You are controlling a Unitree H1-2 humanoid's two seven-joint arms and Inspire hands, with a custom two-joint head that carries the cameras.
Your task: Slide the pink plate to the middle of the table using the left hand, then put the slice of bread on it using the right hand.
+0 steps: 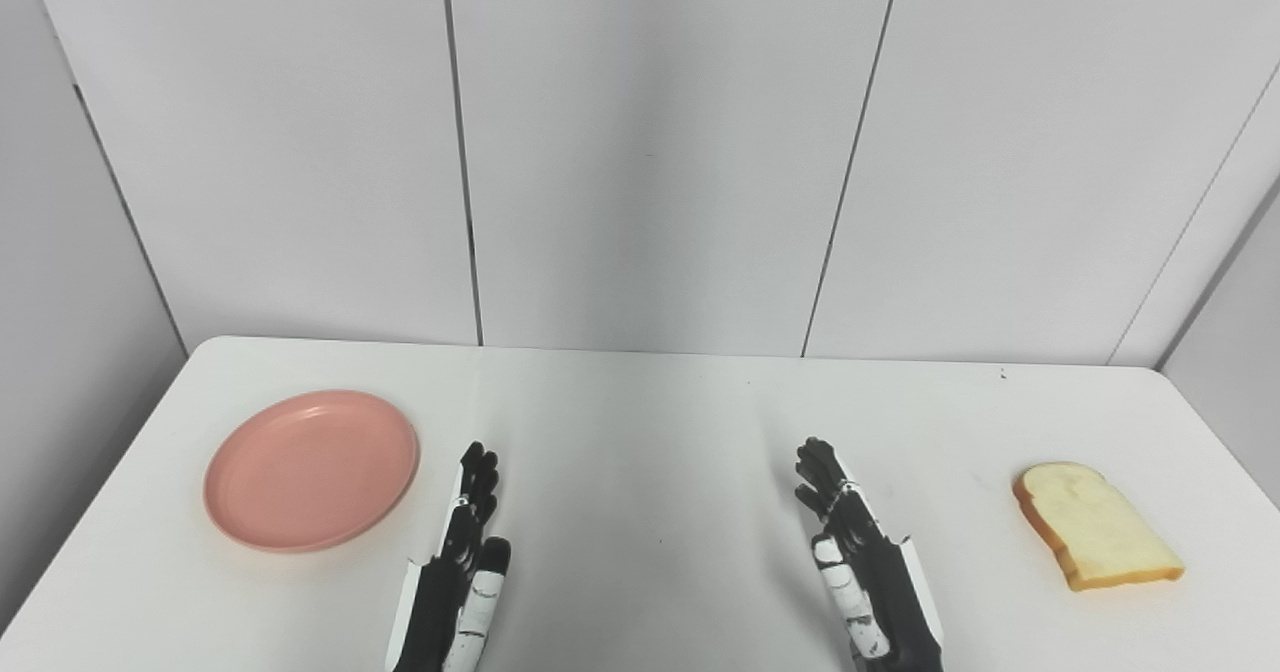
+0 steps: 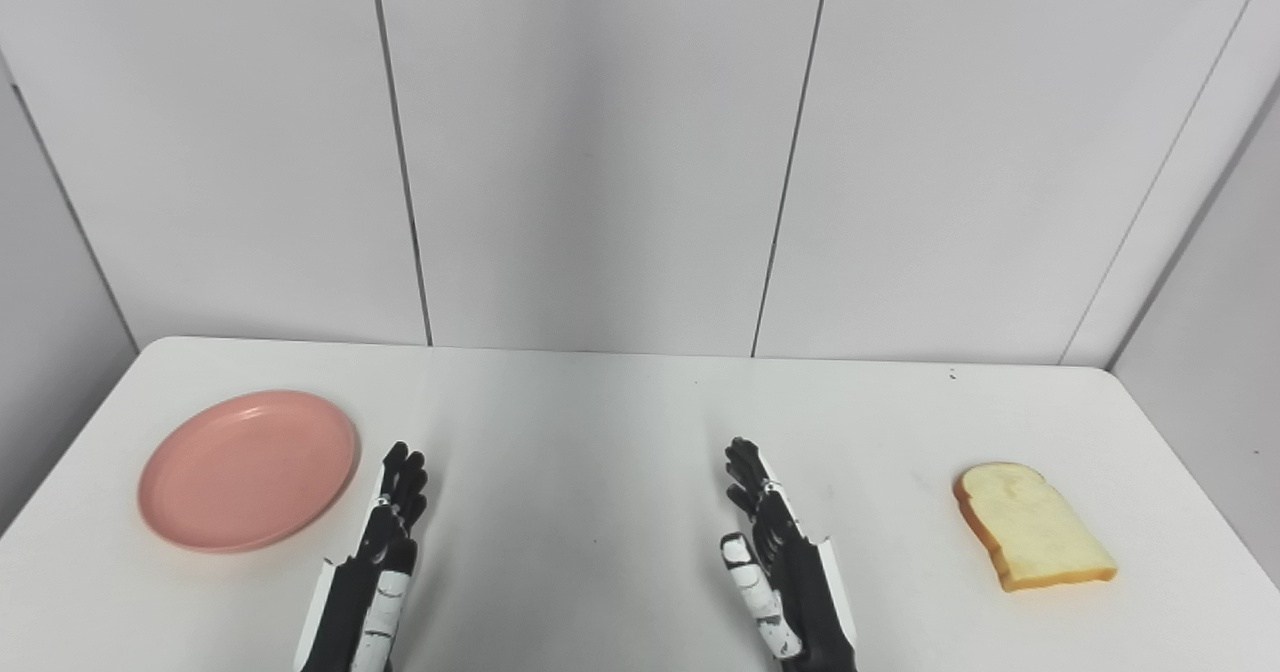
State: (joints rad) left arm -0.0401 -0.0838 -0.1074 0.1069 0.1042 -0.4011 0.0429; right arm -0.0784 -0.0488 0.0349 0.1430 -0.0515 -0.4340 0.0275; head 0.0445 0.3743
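A white table is standing against a wall of pale grey panels, and both arms are coming in over its near edge.

The pink plate is sitting flat on the left part of the table, well short of the middle, with nothing lying on it. The left hand is hovering or resting just to the right of the plate (the pictures are not showing whether it is touching the tabletop), near the plate's rim but apart from it. Its fingers are stretching straight forward, side by side, and are gripping nothing; the thumb is lying along the inner side.

The slice of bread is lying flat on the right part of the table, its rounded top pointing away from the robot and its brown crust showing along the near and left edges. The right hand is sitting well apart from it, nearer the middle, edge-on with the palm turning inward. Its fingers are also extending forward, loosely spread, and are holding nothing.

Between the two hands the bare tabletop is showing faint reflections of the wall seams.
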